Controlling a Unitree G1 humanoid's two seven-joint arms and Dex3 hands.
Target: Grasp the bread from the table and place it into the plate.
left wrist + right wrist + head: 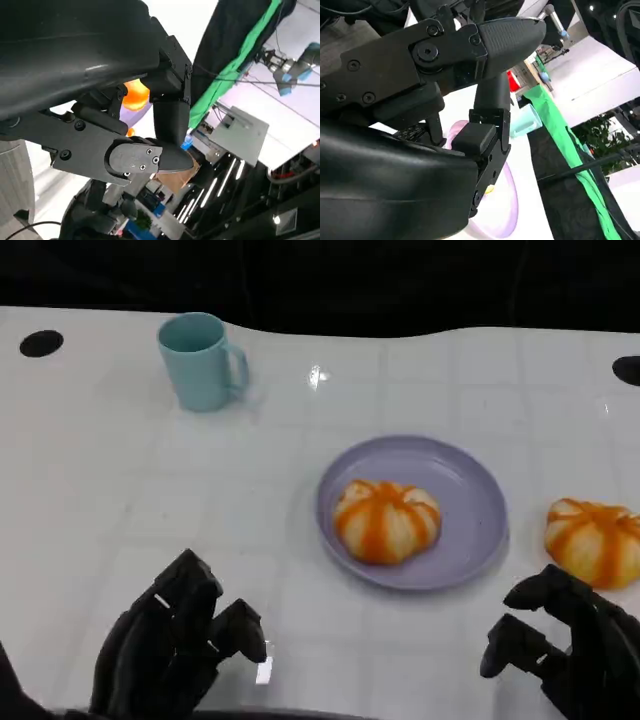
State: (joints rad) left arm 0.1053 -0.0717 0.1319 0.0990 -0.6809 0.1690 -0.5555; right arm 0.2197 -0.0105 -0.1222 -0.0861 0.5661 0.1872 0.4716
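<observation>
two hands, left hand (170, 650) nearly closed and right hand (570, 645) slightly open, holding nothing; no readable writing.

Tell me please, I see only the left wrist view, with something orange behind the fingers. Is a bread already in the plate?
Observer: Yes. In the head view a bread lies in the purple plate.
Operator: Is any bread left on the table?
Observer: A second bread lies on the table, right of the plate and apart from it.
Operator: Which hand is nearer to it?
Observer: The right hand, on the robot's side of that bread, holding nothing.
</observation>
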